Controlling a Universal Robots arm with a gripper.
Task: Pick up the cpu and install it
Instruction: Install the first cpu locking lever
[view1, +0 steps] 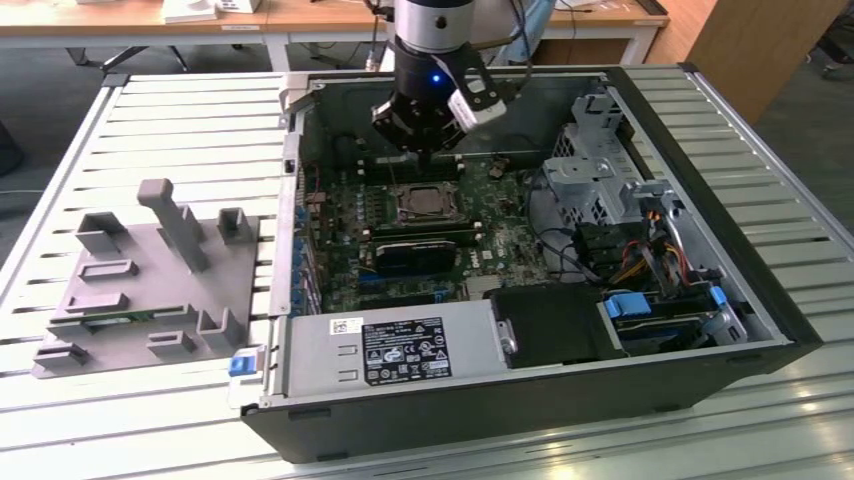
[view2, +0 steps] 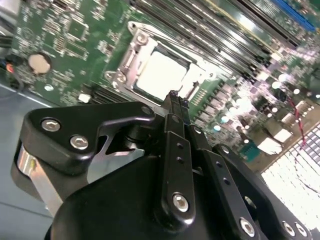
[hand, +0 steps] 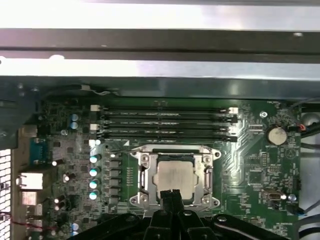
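Now, exterior view: the gripper (view1: 424, 155) hangs inside the open computer case (view1: 747, 300), just above the socket (view1: 426, 203), so any sideways drift could scrape the motherboard (view1: 400, 270). First wrist view: the cpu (hand: 175, 176), a pale silver square, sits seated in the metal socket frame (hand: 145, 172). Second wrist view: jaws pressed together, empty, their tips over the chip's edge, and a downward nudge could stress it.

A slatted metal surface (view1: 160, 130) carries an open computer case (view1: 534, 400) and, beside it, a grey fixture block (view1: 147, 290).
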